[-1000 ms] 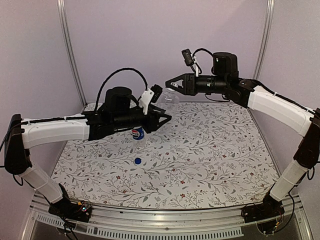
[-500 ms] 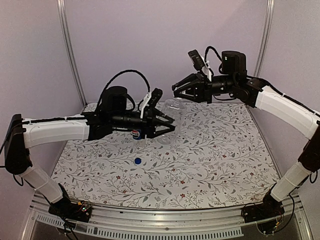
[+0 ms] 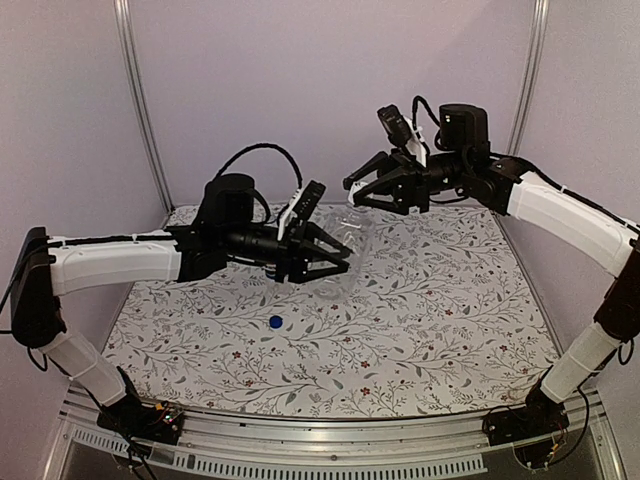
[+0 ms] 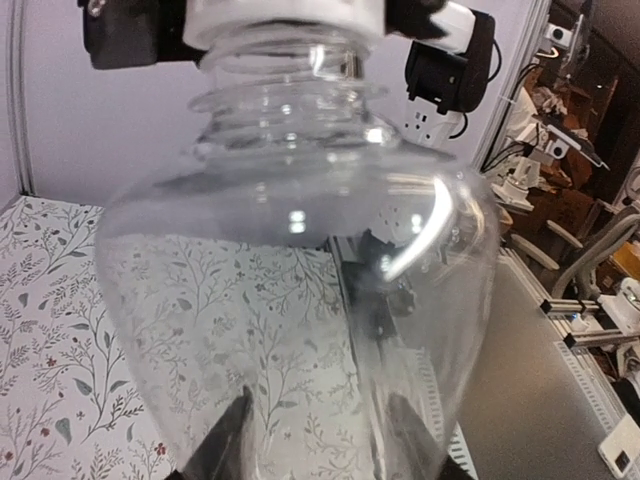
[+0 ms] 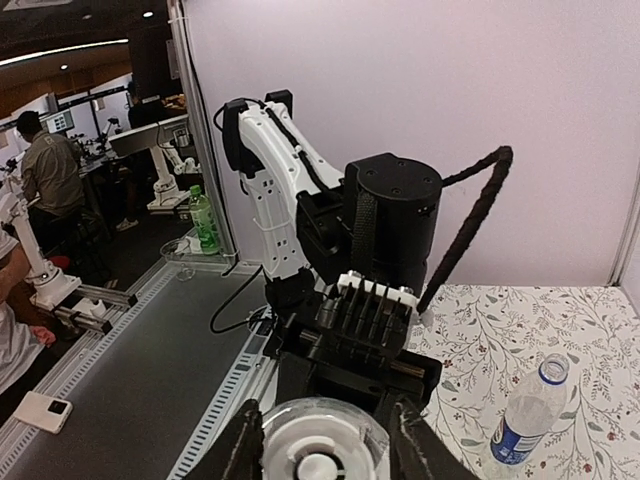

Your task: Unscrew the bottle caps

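Left wrist view: my left gripper point(image 3: 343, 265) clamps the plain bottle point(image 4: 300, 280), which fills the frame, steadying it so my right gripper point(image 5: 323, 445) can bracket the white cap point(image 4: 290, 18) at top, though I cannot tell if it bites yet.

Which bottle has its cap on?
The plain unlabelled bottle in the left gripper, white cap on its neck; the Pepsi-labelled bottle stands open on the table.

Even light; bottle point(image 4: 290, 300) glaring, perhaps blurred

Clear bottle point(image 4: 290, 300) aloft — white cap point(image 4: 285, 18) on
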Robot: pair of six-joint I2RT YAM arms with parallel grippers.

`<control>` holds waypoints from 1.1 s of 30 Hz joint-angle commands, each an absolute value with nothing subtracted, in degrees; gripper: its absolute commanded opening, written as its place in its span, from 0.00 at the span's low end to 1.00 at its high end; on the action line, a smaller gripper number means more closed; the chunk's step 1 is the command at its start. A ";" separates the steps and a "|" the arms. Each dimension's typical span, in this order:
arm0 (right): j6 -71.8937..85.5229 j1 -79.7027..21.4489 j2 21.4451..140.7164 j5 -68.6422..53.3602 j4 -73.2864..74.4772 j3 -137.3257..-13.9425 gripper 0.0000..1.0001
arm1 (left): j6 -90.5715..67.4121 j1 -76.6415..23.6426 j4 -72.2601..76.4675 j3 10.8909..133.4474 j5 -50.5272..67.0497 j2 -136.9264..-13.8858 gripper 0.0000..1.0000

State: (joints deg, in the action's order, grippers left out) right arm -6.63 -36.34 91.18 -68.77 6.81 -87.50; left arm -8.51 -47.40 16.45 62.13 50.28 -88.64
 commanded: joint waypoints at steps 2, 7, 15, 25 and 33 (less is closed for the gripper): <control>-3.32 -35.07 90.23 -59.28 8.46 -87.69 0.62 | -5.66 -47.02 19.78 63.48 44.84 -87.24 0.24; 2.99 -35.04 87.64 -52.23 6.55 -86.98 0.81 | -4.08 -47.24 17.13 64.07 37.34 -87.10 0.24; 12.50 -35.20 86.78 -41.07 4.27 -87.22 0.85 | -3.11 -49.08 12.53 65.65 25.39 -87.89 0.24; 14.76 -39.27 90.59 -29.97 8.22 -90.13 0.80 | -3.48 -51.10 9.52 66.92 14.83 -88.24 0.23; 14.57 -40.23 92.51 -29.29 9.29 -90.41 0.66 | -3.20 -51.47 8.42 67.24 10.83 -87.91 0.22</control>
State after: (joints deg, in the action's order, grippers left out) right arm 14.31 -39.83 91.37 -30.57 8.69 -88.86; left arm -4.03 -50.74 8.75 65.54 13.98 -88.62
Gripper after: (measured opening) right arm 0.696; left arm 0.391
